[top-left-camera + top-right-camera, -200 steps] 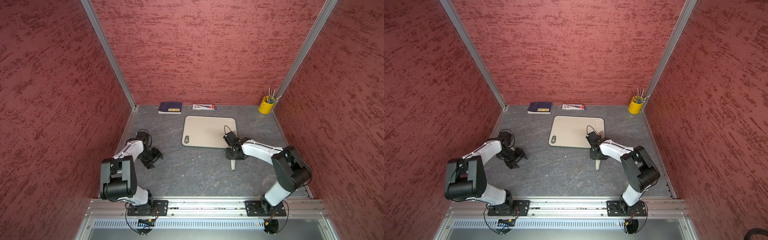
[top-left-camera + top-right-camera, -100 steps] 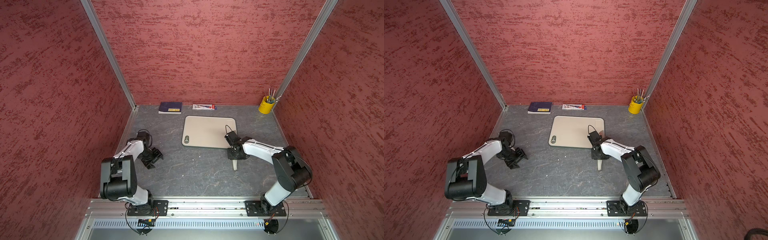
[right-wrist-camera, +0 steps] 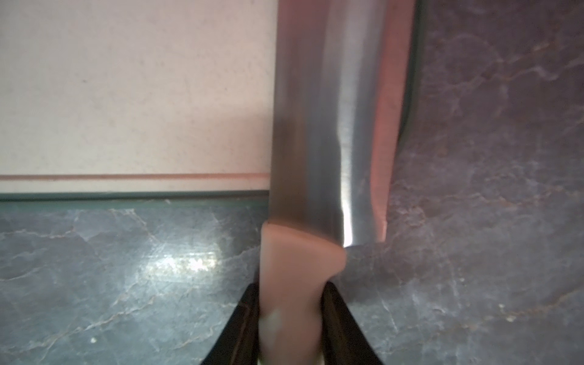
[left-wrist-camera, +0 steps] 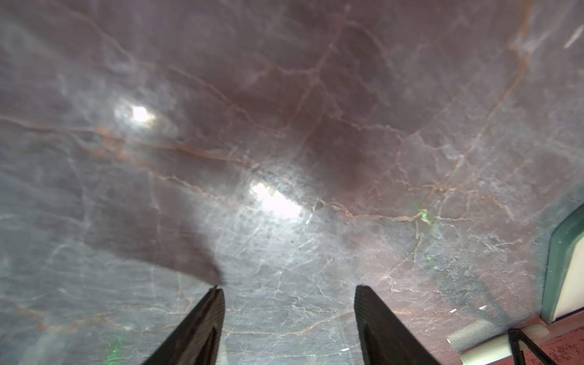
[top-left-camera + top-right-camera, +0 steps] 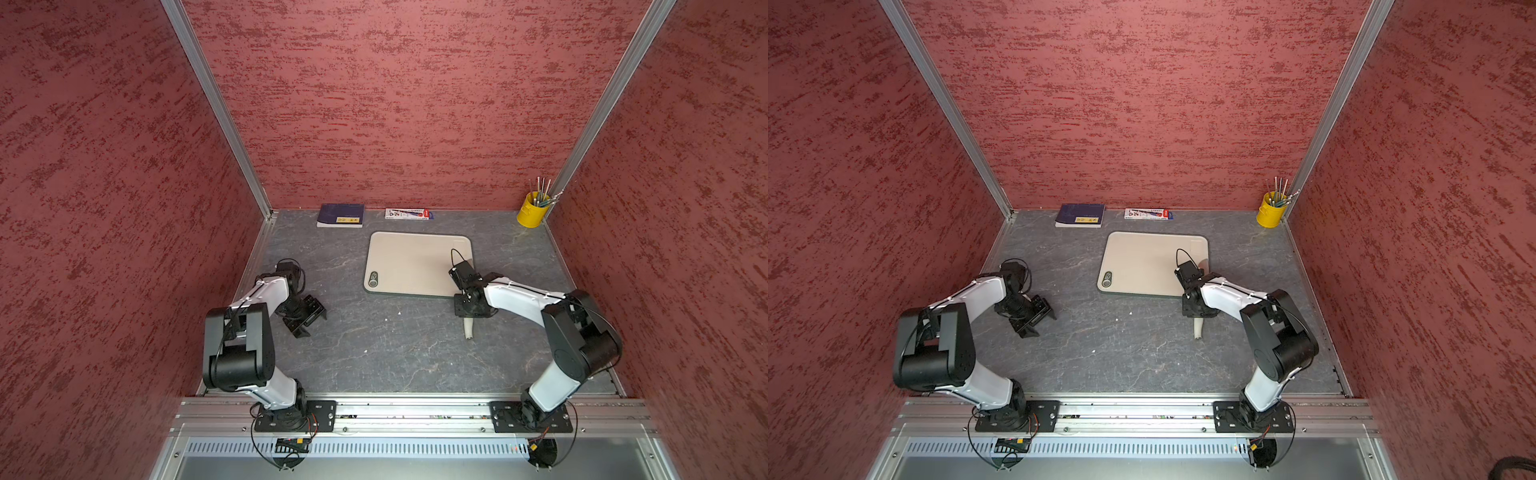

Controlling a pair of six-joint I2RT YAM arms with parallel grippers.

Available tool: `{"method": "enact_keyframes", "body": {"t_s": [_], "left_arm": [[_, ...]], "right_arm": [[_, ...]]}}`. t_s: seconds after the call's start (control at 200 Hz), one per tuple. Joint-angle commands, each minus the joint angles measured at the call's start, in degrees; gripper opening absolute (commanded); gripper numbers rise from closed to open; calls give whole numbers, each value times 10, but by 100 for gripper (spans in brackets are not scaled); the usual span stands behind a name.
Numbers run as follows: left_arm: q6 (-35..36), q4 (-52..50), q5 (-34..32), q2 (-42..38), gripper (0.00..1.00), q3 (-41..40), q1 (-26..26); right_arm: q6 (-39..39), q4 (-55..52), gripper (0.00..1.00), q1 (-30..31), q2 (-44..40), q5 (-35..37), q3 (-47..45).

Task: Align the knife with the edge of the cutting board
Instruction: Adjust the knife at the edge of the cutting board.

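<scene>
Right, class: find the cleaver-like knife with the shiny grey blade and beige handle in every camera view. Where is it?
Both top views: cleaver-like knife at the flat beige cutting board's near right corner, handle off it.
Left wrist: not in it.
Right wrist: centre, handle in the right gripper.
Shared landmark: that board's dark rim.

The grey, veined table carries a beige board lying flat. Behind the board, by the back wall, lie a dark blue book and a flat red-and-white packet. A yellow cup of thin rods stands well to the board's right, in the back corner.
</scene>
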Motion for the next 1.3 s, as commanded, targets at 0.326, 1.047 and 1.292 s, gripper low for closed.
{"method": "enact_keyframes", "body": {"t_s": [0.326,1.047,1.292], "left_arm": [[5,-8,-10,12,70,9,-5],[3,-9,-13,5,71,8,-14],[3,-9,-14,6,71,9,-16]], "right_arm": [[8,8,29,-5,34,5,37],[-9,-17,29,-11,18,34,53],[-18,-16,30,-13,16,29,53]]}}
